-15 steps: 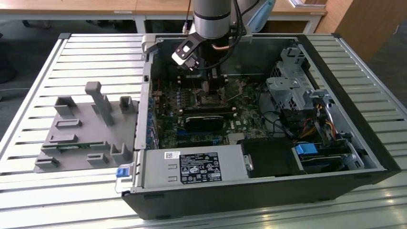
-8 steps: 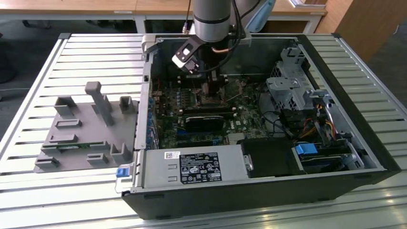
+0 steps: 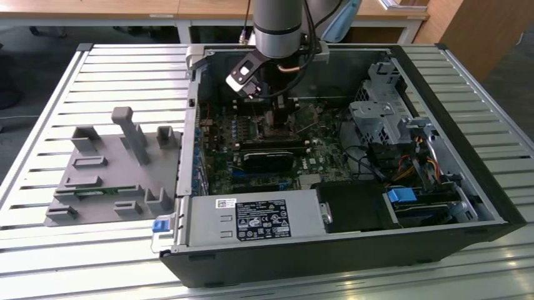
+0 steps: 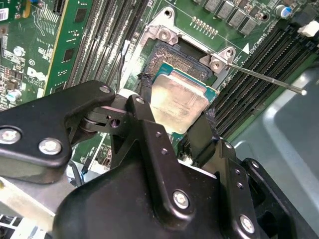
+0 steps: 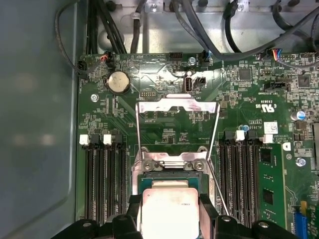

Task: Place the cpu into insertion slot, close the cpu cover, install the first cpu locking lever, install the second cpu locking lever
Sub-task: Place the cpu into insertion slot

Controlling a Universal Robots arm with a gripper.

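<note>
Exterior view: you look down at a slant from high up, far enough back to take in the whole open case (image 3: 334, 250) and the arm (image 3: 279, 25). Both wrist views sit close over the board (image 5: 164, 129). First wrist view faces it nearly square-on; second wrist view looks obliquely past the gripper (image 4: 177, 104). Shared: cpu (image 5: 170, 211), slot (image 4: 162, 54), board.

Soft daylight, glare on cpu (image 4: 179, 102)
</note>
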